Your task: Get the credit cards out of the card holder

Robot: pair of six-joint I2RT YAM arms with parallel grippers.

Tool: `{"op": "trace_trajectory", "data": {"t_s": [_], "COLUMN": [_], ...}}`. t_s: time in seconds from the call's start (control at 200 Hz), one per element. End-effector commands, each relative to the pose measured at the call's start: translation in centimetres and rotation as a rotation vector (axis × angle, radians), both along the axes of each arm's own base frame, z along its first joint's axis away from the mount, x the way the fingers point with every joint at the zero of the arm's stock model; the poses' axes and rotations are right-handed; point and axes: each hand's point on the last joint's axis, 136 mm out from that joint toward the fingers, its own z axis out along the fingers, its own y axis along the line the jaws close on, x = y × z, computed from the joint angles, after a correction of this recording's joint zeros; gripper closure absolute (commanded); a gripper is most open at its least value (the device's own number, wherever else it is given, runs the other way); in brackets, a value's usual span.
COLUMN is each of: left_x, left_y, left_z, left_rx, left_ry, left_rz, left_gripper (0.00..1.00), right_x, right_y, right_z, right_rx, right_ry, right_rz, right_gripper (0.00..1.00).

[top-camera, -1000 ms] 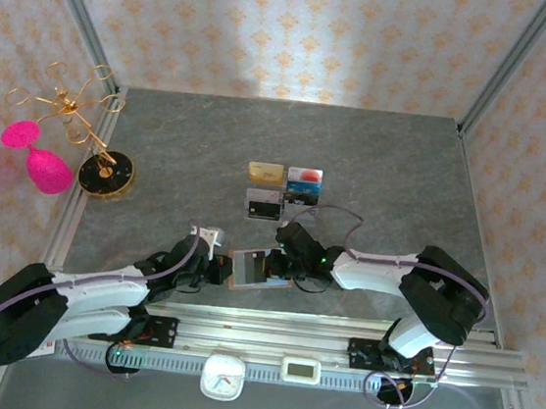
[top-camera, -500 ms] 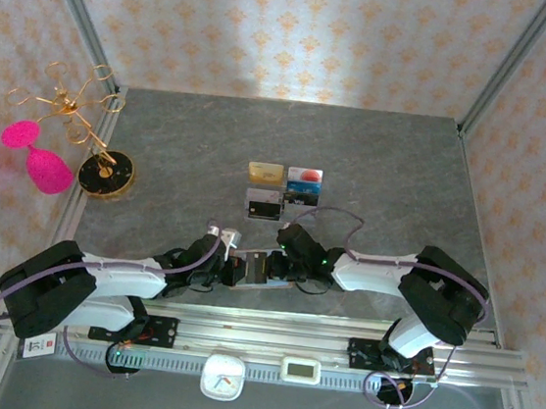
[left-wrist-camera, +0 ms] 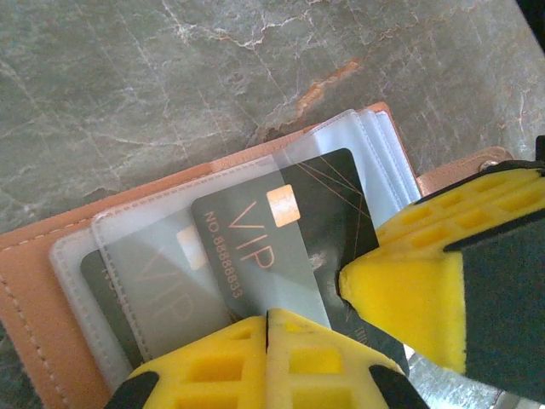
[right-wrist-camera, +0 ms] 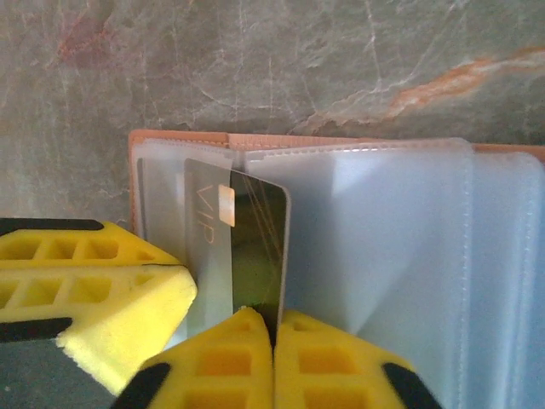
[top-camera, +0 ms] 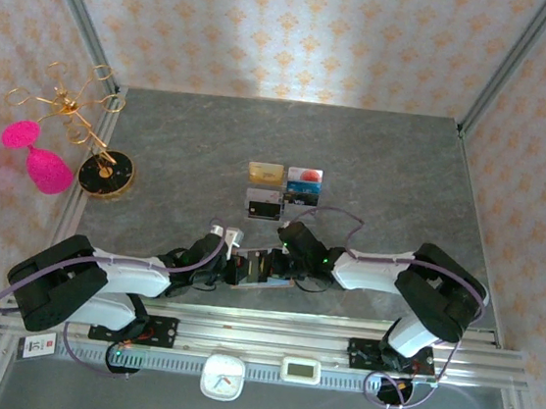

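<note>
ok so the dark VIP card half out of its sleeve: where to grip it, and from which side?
Take the VIP card by its bare dark corner, clear of the sleeve of the card holder, from the right arm's side. The card is tilted up and the rest is under plastic; the right gripper pinches there.

The card holder [top-camera: 264, 269] lay spread on the bench [top-camera: 387, 158] at lower centre of the top view. Several credit cards [top-camera: 282, 192] sat in two overlapping columns above it, apart from it. The left fingers [left-wrist-camera: 221, 362] met the holder from the left, the right fingers [right-wrist-camera: 341, 358] from the right. A VIP card [left-wrist-camera: 272, 247] stuck out of a sleeve, its lower edge between the right fingers. A wire stand [top-camera: 106, 174] stood at the bench's left edge.
</note>
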Motion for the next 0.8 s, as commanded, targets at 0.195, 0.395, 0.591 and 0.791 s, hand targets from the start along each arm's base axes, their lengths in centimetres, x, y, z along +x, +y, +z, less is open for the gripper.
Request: {"op": "trace_trajectory", "data": {"t_s": [0.195, 0.395, 0.591, 0.791], "left_x": [-1.0, 1.6, 3.2, 3.6], "left_y": [2.2, 1.1, 4.0, 6.8], "left_z": [-1.6, 4.8, 11.0, 15.2], "left_rx": [0.077, -0.057, -0.109, -0.082], "left_ry": [0.047, -0.093, -0.244, -0.347], "left_rz": [0.016, 0.079, 0.227, 0.310], "left_gripper": [1.00, 0.75, 0.29, 0.01], "right_x": [1.7, 4.8, 8.2, 8.6], "right_y": [-6.1, -4.8, -2.5, 0.2], "right_z": [2.8, 12.6, 18.7, 18.4], "right_rx": [-0.069, -0.029, -0.100, -0.200], "right_ry": [-0.168, -0.496, -0.750, -0.826], "right_rz": [-0.104, 0.004, 0.189, 0.537], "right_gripper": [1.00, 1.00, 1.00, 1.00]}}
